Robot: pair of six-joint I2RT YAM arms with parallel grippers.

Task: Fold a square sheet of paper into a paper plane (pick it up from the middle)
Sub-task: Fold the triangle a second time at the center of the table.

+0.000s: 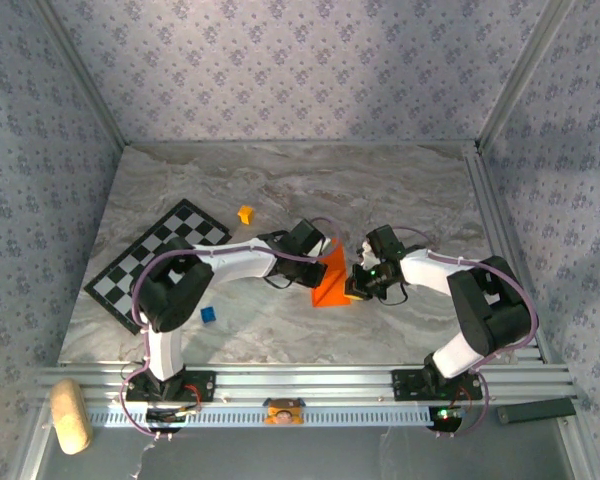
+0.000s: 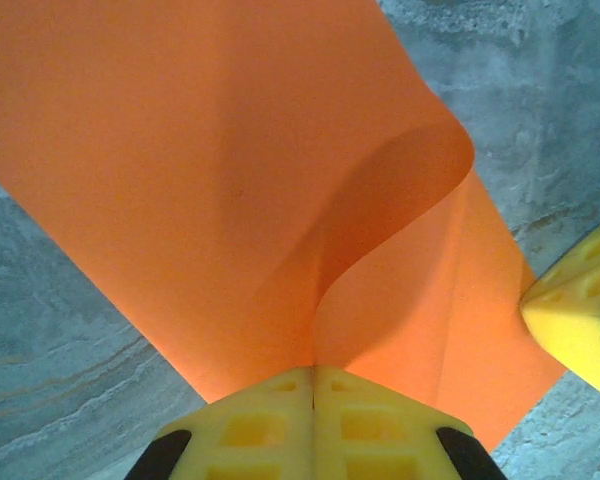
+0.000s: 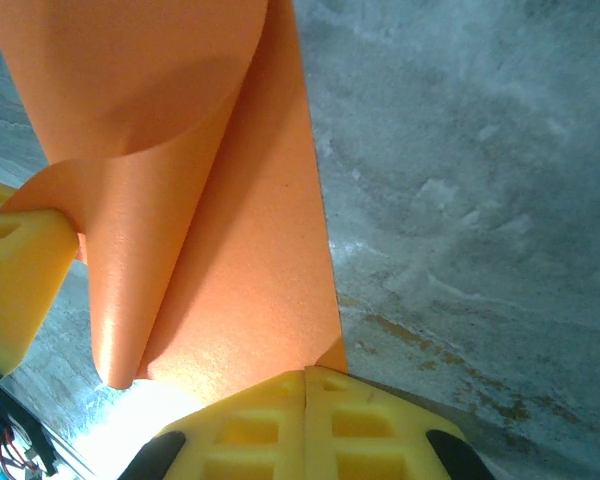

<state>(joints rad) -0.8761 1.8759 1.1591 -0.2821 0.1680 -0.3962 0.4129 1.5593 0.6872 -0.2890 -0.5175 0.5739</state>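
The square sheet of paper point(image 1: 332, 280) is bright orange and stands curled up off the marble table between the two arms. In the left wrist view the sheet point(image 2: 210, 180) bends over in a soft roll, with a straight crease on its right part. My left gripper point(image 2: 313, 368) is shut on the sheet's left edge. My right gripper point(image 3: 306, 372) is shut on the opposite edge of the sheet point(image 3: 230, 260). From above, the left gripper point(image 1: 326, 261) and right gripper point(image 1: 357, 283) sit close together on either side of the paper. It is a loosely bent sheet, not a narrow dart.
A black-and-white checkered board point(image 1: 160, 262) lies at the left. A small yellow-orange cube point(image 1: 245, 214) sits behind it and a small blue cube point(image 1: 208, 314) in front. Patterned walls close in the table on three sides.
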